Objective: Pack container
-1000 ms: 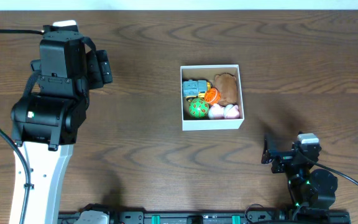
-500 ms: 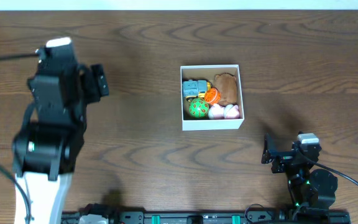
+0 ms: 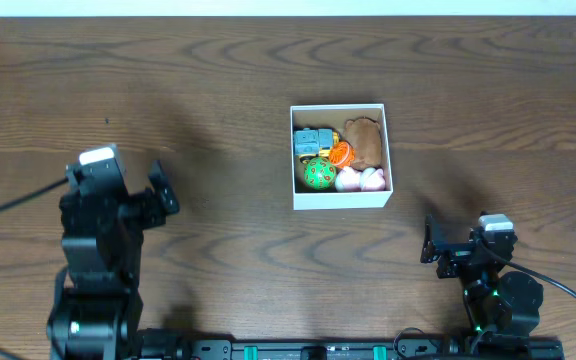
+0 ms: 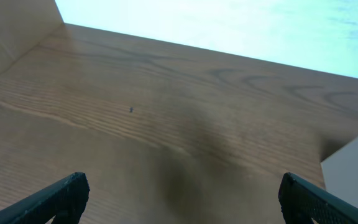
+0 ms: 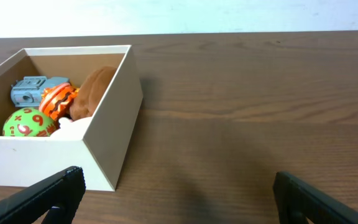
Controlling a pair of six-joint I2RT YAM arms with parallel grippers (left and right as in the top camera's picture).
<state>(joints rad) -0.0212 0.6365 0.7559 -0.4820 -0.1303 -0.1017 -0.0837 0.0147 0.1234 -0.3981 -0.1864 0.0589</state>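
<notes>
1. Left claw (image 4: 179,198): fingers apart, empty, over bare tabletop (image 3: 218,250), well left of the container (image 3: 341,199).
2. Container: mid-tabletop, toys (image 3: 320,174) inside, none loose. Judged packed.
3. Right claw (image 5: 179,198): apart, empty, near the container's corner. Park without nudging the wall.

Matt wood-grain table (image 3: 218,60), container (image 3: 340,198) w/ white matt card walls.

Dark wood-grain table (image 3: 218,80) fills the frame. Sitting flat on it, just right of centre, is the white-walled container (image 3: 340,197), square to the table's edges. A tiny dark speck (image 3: 107,122) marks the wood at upper left.
</notes>
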